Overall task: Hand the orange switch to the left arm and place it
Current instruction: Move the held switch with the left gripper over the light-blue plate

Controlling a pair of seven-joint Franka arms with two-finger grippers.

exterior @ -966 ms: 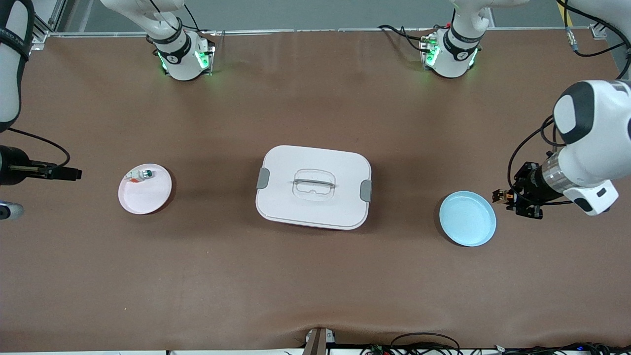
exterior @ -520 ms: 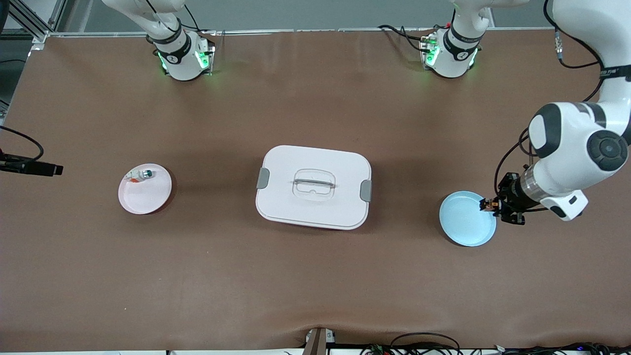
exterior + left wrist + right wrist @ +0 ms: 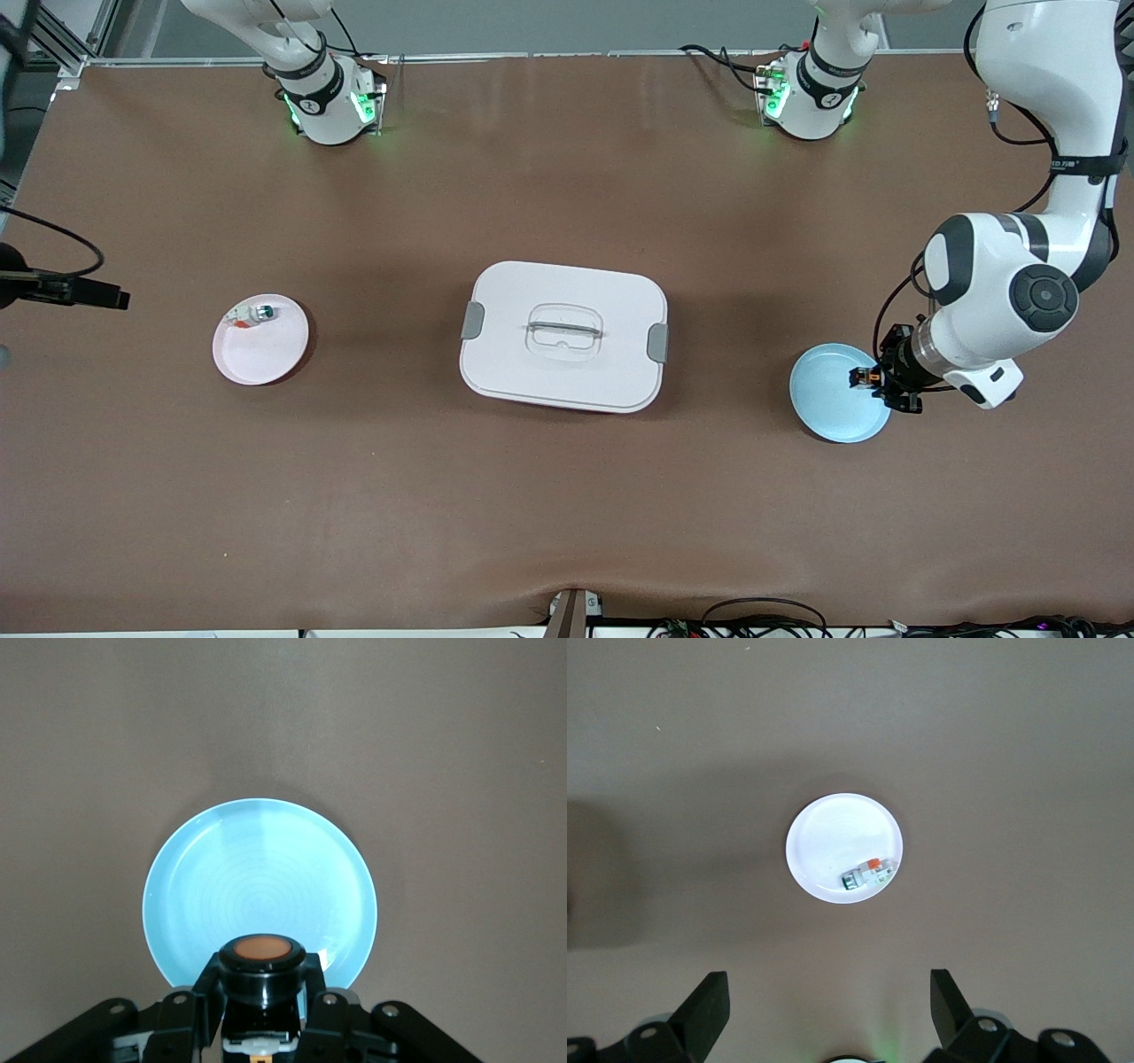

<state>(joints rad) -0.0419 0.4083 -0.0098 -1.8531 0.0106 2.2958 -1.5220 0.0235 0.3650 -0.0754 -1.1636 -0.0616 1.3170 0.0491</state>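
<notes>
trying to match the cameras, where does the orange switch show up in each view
Front view: the orange switch is held in the left gripper over the blue plate's edge.
Left wrist view: the switch sits between the fingers, low in the middle.
Right wrist view: not in it.
Shared landmark: the blue plate, in the front and left wrist views.
</notes>
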